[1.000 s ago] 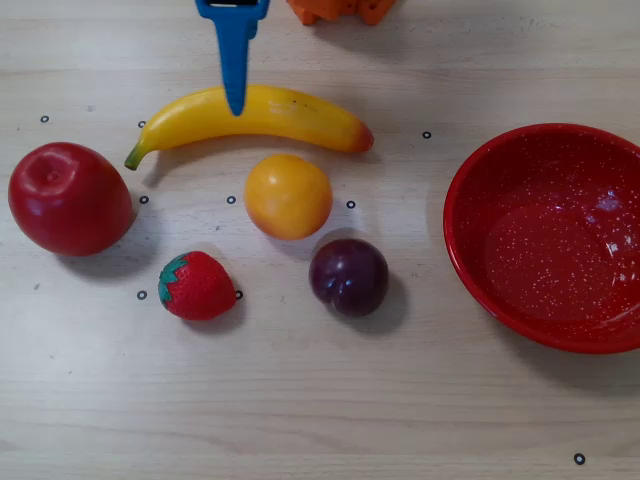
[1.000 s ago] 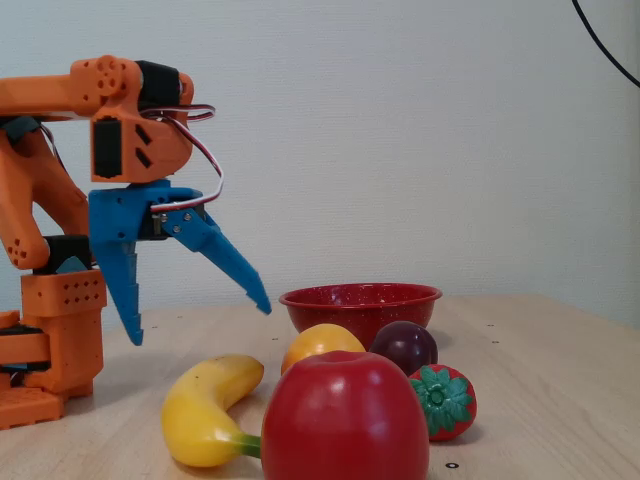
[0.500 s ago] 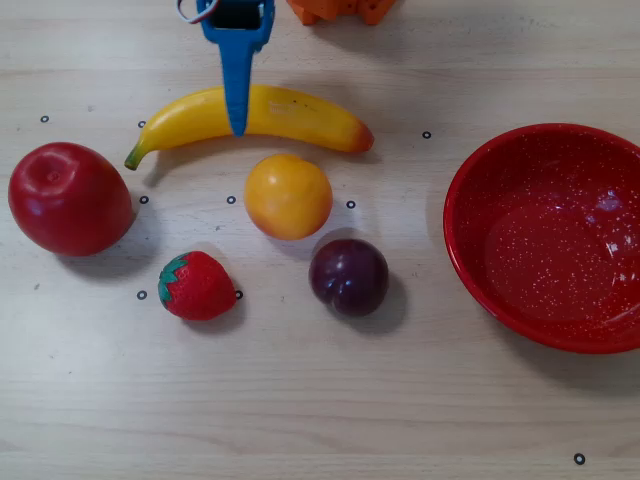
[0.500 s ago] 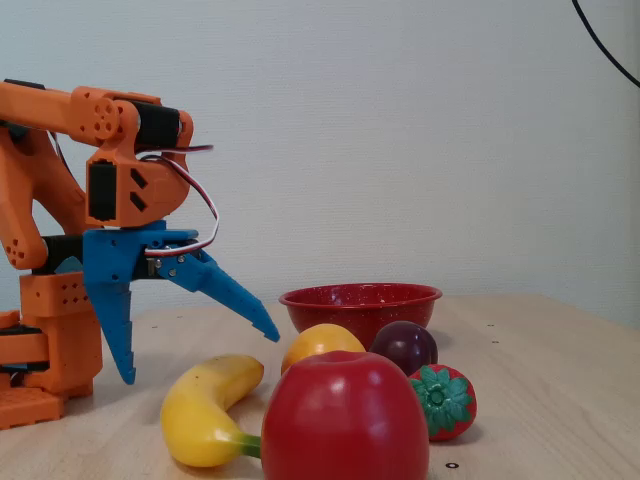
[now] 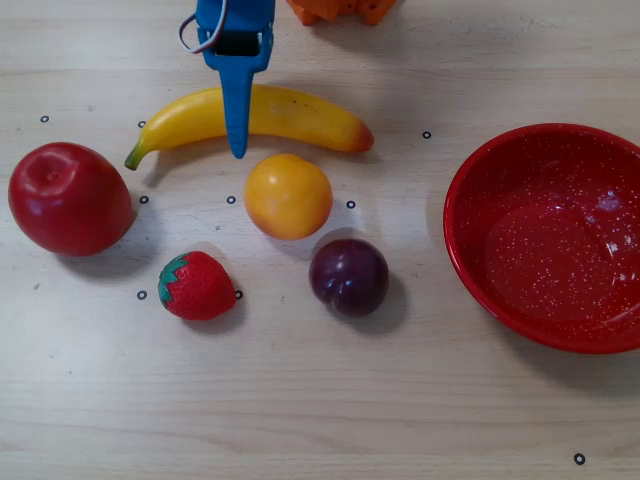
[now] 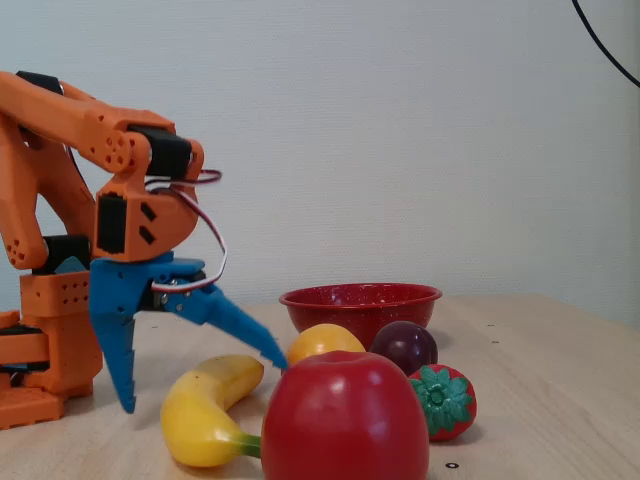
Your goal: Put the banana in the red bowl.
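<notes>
- Yellow and glossy, the plastic banana [image 5: 280,115] lies on the pale wood-grain table [image 5: 320,400], a long curve with a green stem tip at the left of the overhead view and an orange-red end at the right.
- Blue plastic, the gripper [image 6: 200,385] stands over the banana's middle with its jaws spread wide, one pointed finger [image 6: 115,350] nearly upright and the other slanting out over the fruit; it holds nothing.
- In the overhead view one tapered blue finger [image 5: 237,105] crosses the banana.
- Orange, blocky arm [image 6: 90,200] segments rise behind the gripper, with a looped wire at the wrist.
- Shiny and round, the red bowl [image 5: 550,235] with fine white speckles sits empty at the right of the overhead view, well apart from the banana.
- Smooth round orange fruit [image 5: 288,195] sits just beside the banana; a dark plum [image 5: 348,276], a dimpled strawberry [image 5: 196,286] with a green cap, and a large dark red apple [image 5: 68,198] lie nearby.
</notes>
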{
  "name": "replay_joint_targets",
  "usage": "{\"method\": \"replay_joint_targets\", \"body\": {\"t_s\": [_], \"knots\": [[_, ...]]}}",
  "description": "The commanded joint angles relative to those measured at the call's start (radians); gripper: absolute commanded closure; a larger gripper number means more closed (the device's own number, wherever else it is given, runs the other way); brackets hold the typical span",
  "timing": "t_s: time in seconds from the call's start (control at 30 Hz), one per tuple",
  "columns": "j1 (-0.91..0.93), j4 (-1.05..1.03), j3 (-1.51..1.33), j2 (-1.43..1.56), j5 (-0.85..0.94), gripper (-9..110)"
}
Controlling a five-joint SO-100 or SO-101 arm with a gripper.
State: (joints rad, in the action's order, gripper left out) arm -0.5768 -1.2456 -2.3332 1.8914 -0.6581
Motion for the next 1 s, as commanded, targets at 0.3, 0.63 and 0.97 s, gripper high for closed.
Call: {"method": "replay_joint_targets", "body": {"t_s": [0.3,0.63,0.97], "knots": [[0.064,0.089,-0.005,-0.034,0.035,41],[0.063,0.149,-0.002,-0.075,0.032,41],[0.072,0.146,0.005,-0.092,0.037,47]]}}
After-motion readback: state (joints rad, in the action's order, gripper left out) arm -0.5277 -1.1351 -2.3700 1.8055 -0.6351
